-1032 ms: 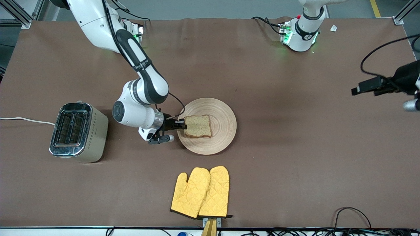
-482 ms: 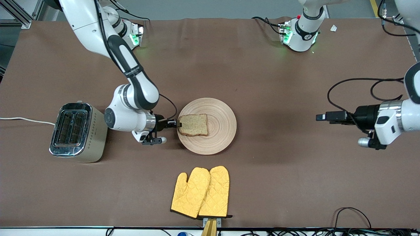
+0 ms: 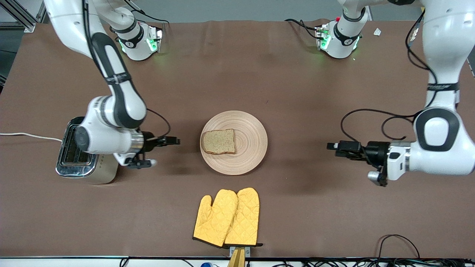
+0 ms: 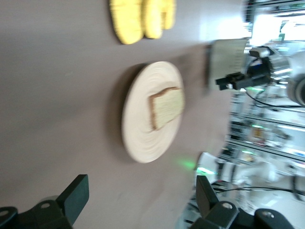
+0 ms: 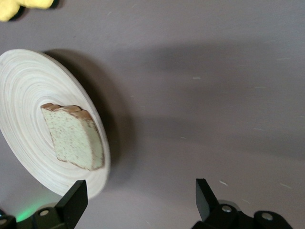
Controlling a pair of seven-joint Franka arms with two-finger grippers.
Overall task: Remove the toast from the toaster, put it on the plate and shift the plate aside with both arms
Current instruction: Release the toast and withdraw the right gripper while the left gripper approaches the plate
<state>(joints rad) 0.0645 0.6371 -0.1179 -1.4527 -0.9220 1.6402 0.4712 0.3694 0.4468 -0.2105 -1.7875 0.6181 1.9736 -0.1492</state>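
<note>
Toast (image 3: 219, 141) flat on plate (image 3: 249, 128) (both claws apart, empty)

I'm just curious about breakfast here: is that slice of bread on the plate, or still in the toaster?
On the plate. The toast lies flat on the wooden plate, and no gripper touches it.

The left arm's black gripper (image 4: 140, 200) has its two fingers (image 4: 76, 193) spread wide apart with nothing between them. Out ahead of the open jaws lies a round light-wood plate (image 4: 143, 129). A square slice of brown bread (image 4: 167, 106) lies on it. Past the plate are yellow quilted oven mitts (image 4: 143, 19). The other arm's black gripper (image 4: 228, 81) shows farther off.
</note>
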